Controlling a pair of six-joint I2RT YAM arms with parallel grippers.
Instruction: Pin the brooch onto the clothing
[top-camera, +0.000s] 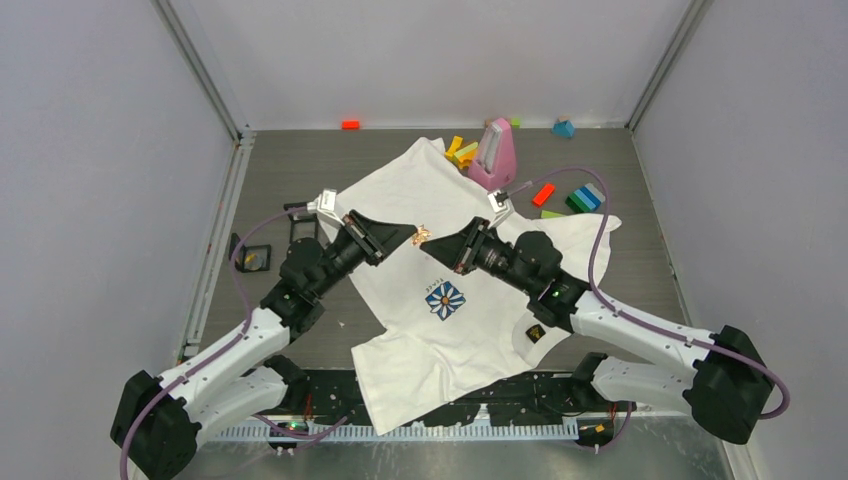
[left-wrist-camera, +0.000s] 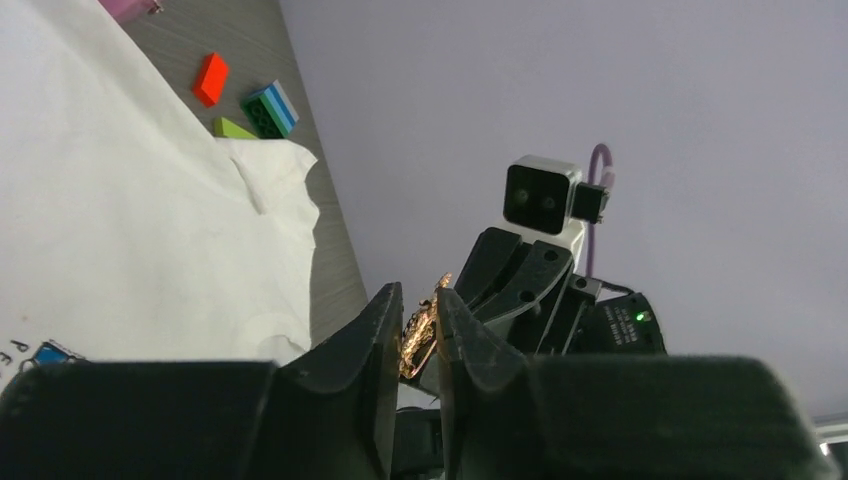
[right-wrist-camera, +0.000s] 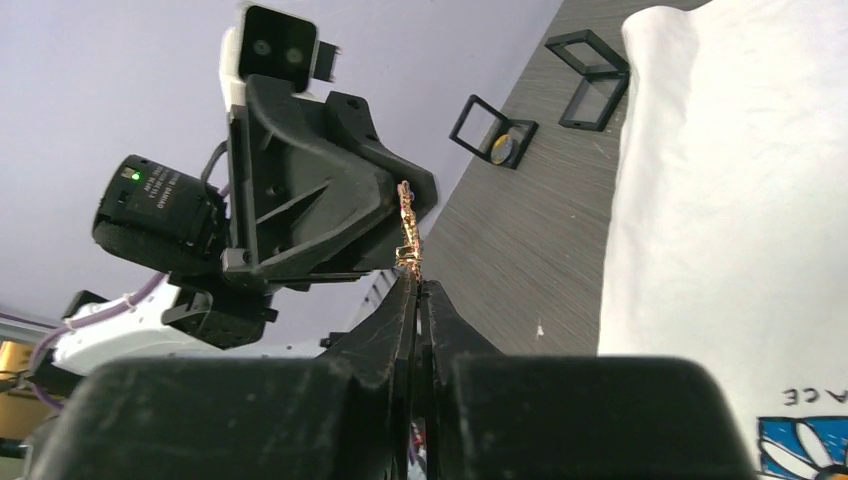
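Grey wood-grain table, pink wedge-shaped stand stood far right of centre, yellow and green blocks just left of it, red block and blue-green block lay nearer on its right, orange block sat by the far wall, 2 black hinged double frames lay at left.

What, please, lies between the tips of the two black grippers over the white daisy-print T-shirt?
A small gold brooch, gripped by the right gripper; the top view shows it, and both wrist views confirm.
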